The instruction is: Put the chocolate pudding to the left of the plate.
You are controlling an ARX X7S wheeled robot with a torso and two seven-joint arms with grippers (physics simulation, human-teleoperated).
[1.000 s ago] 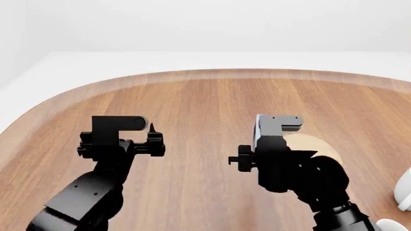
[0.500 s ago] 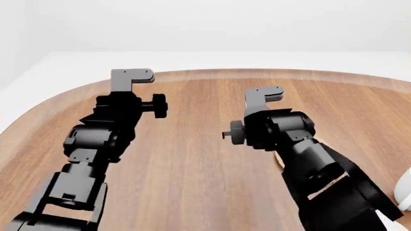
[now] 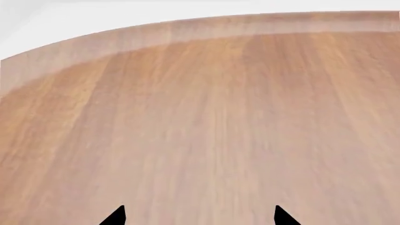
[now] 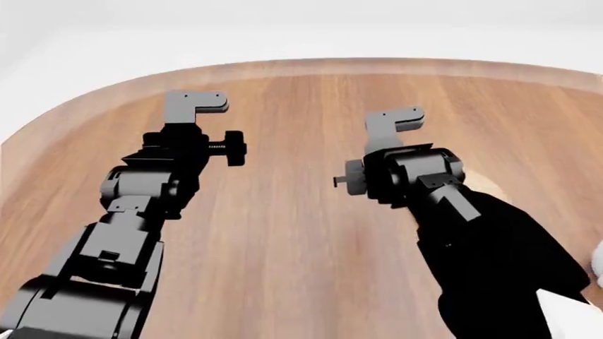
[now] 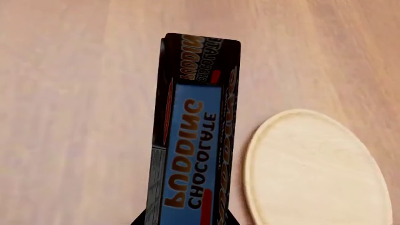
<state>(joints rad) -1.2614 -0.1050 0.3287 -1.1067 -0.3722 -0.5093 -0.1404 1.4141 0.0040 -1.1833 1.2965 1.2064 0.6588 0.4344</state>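
The chocolate pudding (image 5: 194, 140) is a long dark carton with a blue face lettered in orange. In the right wrist view my right gripper (image 5: 184, 220) is shut on its near end, and it hangs above the wooden table. The plate (image 5: 312, 168), a tan round disc, lies flat on the table right beside the carton. In the head view the right gripper (image 4: 400, 166) hides the carton, and only a sliver of the plate (image 4: 482, 185) shows behind the arm. My left gripper (image 3: 198, 218) is open and empty over bare wood, and in the head view (image 4: 193, 148) it is at the left.
The round wooden table (image 4: 282, 233) has a pale raised rim (image 3: 187, 33) at its far side. The edge of a white mug (image 4: 597, 265) shows at the right border of the head view.
Both arms have stretched forward and up over the table. The right arm now covers most of the plate in the head view. The far table rim sits higher in the view.
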